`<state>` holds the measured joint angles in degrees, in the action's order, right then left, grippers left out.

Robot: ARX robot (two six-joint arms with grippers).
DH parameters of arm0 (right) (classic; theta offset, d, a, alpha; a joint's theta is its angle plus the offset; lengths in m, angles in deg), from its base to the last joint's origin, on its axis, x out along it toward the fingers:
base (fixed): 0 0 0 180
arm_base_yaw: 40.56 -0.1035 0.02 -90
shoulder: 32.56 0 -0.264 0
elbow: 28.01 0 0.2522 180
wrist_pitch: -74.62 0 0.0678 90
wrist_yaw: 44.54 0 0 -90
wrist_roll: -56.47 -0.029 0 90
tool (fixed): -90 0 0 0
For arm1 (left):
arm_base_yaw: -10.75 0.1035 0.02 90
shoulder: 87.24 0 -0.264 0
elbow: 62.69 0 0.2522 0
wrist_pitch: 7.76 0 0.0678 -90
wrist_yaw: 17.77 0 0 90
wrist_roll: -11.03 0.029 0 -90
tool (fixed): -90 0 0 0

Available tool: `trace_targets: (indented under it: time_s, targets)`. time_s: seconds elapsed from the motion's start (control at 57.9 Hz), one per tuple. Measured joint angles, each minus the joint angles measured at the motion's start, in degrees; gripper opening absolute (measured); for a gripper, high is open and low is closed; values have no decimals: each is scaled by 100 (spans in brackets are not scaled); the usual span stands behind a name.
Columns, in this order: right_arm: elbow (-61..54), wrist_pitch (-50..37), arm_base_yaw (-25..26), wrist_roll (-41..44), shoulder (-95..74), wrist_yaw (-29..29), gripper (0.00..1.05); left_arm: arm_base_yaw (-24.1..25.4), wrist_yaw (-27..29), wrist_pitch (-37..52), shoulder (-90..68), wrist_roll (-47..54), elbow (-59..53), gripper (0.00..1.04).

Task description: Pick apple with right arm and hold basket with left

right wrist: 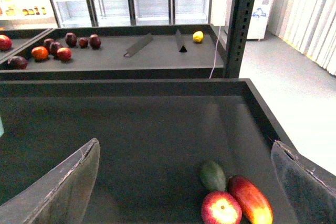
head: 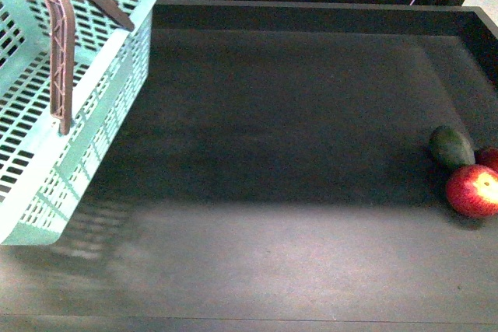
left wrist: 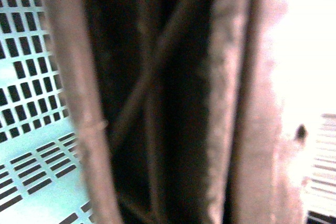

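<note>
Dark worktop (head: 272, 153) with a raised rim fills most of the front view. The basket (head: 93, 130), turquoise with slotted walls, takes the upper left and left edge of that frame and is cut off by the frame. It looks tilted; can't tell if its base rests on the worktop. One brown-mauve handle (head: 62, 52) curves down over its near wall.

Left wrist view is blurred and very close. The handle's ribbed bar (left wrist: 79, 103) runs top to bottom, with slotted basket wall (left wrist: 31, 77) at frame left and a washed-out glare at right. The left claw's own parts can't be picked out there, so can't tell whether it is closed on the handle.

Right claw (right wrist: 185, 144) is spread wide with nothing between its fingers. One finger (right wrist: 63, 182) is at lower left of the right wrist frame, the other at lower right, both above the worktop.

The apple (head: 475, 190), red with a yellowish patch, lies on the worktop at the right edge of the front view, a little below mid-height. In the right wrist view the apple (right wrist: 221, 208) is at bottom, right of centre, nearer the right-hand finger and clear of both. The green oval fruit (head: 451, 145) is just beside it on the upper left, and the darker red fruit (head: 489, 158) touches it above, cut by the frame edge. In the right wrist view the green fruit (right wrist: 212, 176) sits above the apple and the red fruit (right wrist: 251, 200) to its right.
</note>
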<state>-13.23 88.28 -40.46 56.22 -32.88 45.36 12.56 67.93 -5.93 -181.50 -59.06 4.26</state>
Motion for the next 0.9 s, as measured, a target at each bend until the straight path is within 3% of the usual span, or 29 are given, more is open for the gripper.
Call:
trace_targets:
  time_s: [0.173, 0.328, 0.897]
  targets:
    - [0, 0, 0, 0, 0, 0, 96, -588, -428, -485, 411, 271, 81, 14]
    - [0, 0, 0, 0, 0, -2, 96, -1322, -433, -973, 640, 682, 278, 14]
    - [0, 0, 0, 0, 0, 0, 96, -3132, -647, -1281, 811, 1207, 638, 14]
